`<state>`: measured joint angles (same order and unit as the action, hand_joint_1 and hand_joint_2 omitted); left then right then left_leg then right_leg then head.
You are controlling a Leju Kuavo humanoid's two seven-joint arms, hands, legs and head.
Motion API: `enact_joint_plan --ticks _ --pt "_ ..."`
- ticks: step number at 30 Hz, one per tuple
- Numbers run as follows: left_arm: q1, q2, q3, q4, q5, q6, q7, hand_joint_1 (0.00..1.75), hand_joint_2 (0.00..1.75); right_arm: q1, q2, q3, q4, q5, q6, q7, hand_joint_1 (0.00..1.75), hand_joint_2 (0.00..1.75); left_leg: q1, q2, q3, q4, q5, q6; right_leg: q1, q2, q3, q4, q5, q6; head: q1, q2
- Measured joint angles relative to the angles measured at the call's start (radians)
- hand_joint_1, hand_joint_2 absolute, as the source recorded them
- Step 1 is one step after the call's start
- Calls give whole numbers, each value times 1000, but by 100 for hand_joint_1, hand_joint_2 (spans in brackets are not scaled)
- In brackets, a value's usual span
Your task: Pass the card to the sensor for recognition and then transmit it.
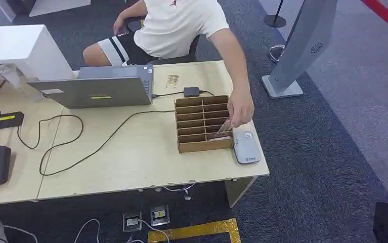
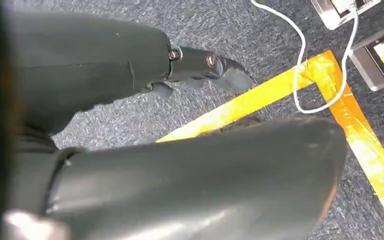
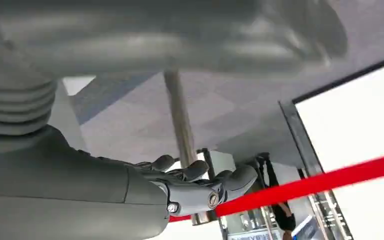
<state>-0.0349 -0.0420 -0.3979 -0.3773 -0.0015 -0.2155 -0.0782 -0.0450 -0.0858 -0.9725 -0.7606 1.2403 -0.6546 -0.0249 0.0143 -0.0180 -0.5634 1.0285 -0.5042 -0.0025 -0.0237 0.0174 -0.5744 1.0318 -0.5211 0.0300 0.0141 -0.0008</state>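
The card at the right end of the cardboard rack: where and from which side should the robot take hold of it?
For now a person's hand holds the card, tilted at the slotted rack's near-right corner beside the grey reader. Once released, probably best pinch its raised upper edge from above, fingers on its two flat faces; the dividers block its lower part.

Honestly nothing here is actually readable. The grey card reader [image 1: 245, 146] at the right end of the table has a small blue mark near its near edge, too tiny to make out. The laptop [image 1: 98, 89] carries a yellow sticker and a white label, both just blurs. A yellow tag sits on the black device [image 1: 5, 119] at the far left, also illegible.
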Motion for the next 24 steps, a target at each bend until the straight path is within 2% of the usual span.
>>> enact_joint_plan --ticks 3,7,10,14,16,19,20,22,24 --pt "0 0 0 1 14 0 19 0 0 -14 48 -86 63 46 0 -1 0 175 0 0 0 0 0 0 0 1 0 0 0 0 0 0" --pt "1 0 -9 2 58 0 42 0 0 -38 85 -167 180 40 0 16 0 175 0 0 0 0 0 0 0 1 0 0 0 0 0 0" --pt "1 3 -37 2 88 0 60 0 0 -57 93 -205 285 55 0 33 0 175 0 0 0 0 0 0 0 0 1 0 0 0 0 0" --pt "2 11 -80 1 137 0 95 0 0 -77 99 -216 413 133 5 102 0 175 0 0 0 0 0 0 0 0 1 1 0 0 1 0" --pt "3 20 -112 -7 173 0 120 0 0 -85 100 -216 483 177 64 155 0 175 0 0 0 0 0 0 0 0 1 1 0 -1 0 0" --pt "5 44 -181 -30 220 0 149 0 0 -94 107 -219 566 258 263 253 0 175 1 0 0 0 0 0 1 0 1 1 0 -1 0 0" --pt "5 55 -213 -42 235 0 158 0 0 -96 110 -218 589 286 302 275 0 175 1 0 0 0 0 0 1 0 1 1 0 -1 0 0" --pt "5 77 -278 -65 249 0 172 0 0 -98 115 -199 630 319 328 296 0 175 1 0 0 0 0 0 1 0 1 2 -1 -1 0 0" --pt "2 97 -341 -88 270 0 223 0 0 -102 117 -163 663 328 326 308 0 175 1 0 1 0 0 0 1 0 1 2 -1 -1 0 0"
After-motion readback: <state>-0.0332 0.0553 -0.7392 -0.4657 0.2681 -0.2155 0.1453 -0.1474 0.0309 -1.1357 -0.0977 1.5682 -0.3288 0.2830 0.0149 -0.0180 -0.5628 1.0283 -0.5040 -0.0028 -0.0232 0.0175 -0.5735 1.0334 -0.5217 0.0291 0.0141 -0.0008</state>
